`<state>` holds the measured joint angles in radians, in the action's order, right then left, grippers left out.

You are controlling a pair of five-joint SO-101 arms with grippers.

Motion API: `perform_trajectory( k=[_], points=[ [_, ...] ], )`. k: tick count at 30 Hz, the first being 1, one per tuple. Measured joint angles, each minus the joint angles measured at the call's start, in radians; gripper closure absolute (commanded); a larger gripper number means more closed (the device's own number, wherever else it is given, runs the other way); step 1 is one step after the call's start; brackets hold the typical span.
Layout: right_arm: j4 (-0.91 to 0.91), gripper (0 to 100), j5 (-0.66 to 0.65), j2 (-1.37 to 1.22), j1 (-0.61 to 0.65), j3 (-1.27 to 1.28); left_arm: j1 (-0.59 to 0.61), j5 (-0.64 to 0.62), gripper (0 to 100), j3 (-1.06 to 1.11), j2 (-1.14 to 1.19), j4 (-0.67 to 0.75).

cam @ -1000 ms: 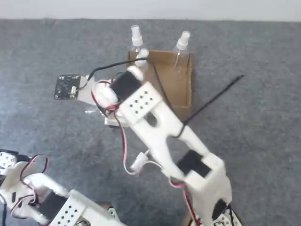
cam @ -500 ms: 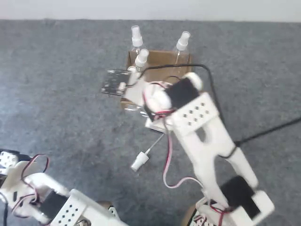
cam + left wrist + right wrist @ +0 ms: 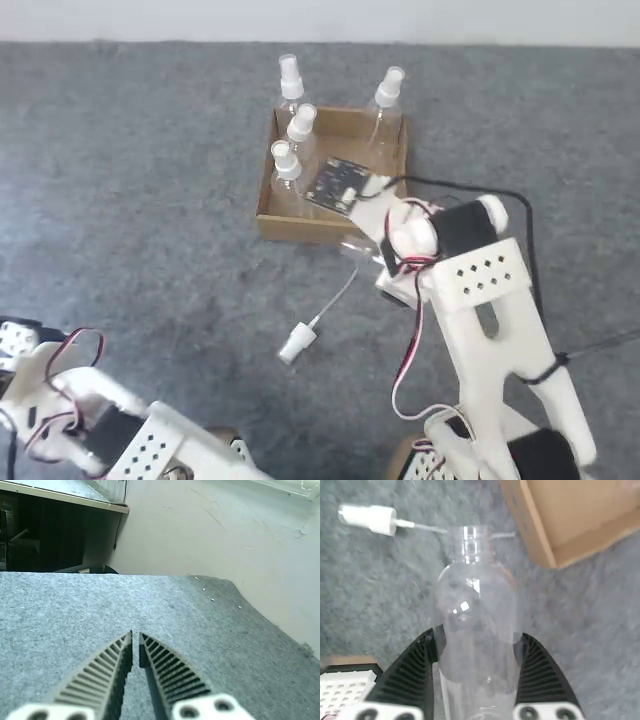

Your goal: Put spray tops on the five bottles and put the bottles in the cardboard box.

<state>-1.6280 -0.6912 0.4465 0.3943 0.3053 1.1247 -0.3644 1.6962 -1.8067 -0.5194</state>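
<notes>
1. The right gripper (image 3: 479,637) has its black ribbed fingers (image 3: 415,667) pinching a clear, round-shouldered plastic bottle (image 3: 477,605) by the body, one finger on each side. The bottle's threaded neck is open, with no top on it.
2. Beyond that neck a loose white spray top (image 3: 367,519) lies on its side. Its thin dip tube stretches past under the bottle's mouth.
3. A corner of the brown cardboard box (image 3: 580,515) lies near the held bottle, apart from it. In the high view the bottle (image 3: 357,245) is just outside the box's near wall (image 3: 300,228), and the spray top (image 3: 298,345) lies farther out on the floor.
4. Four capped bottles (image 3: 300,125) stand upright at the box. Two are inside along one side and a third is in a far corner. The fourth is at the far rim, and its base is hidden.
5. The left gripper (image 3: 136,635) has its ribbed fingers (image 3: 170,672) pressed together with nothing between them, well above the grey carpet (image 3: 200,615).
6. The left arm (image 3: 100,430) sits at the near edge of the high view, well apart from the box.
</notes>
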Motion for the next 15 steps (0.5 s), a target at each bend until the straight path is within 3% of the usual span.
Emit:
perform_trajectory(
  k=[10, 15],
  points=[
    [0.267, 95.6, 0.092, 0.009, -0.187, 0.327, 0.000, 0.000, 98, 0.000, 0.000, 0.000],
    [0.384, 93.9, 0.144, 0.009, -0.209, 0.462, 0.000, 0.000, 98, 0.000, 0.000, 0.000]
  ],
)
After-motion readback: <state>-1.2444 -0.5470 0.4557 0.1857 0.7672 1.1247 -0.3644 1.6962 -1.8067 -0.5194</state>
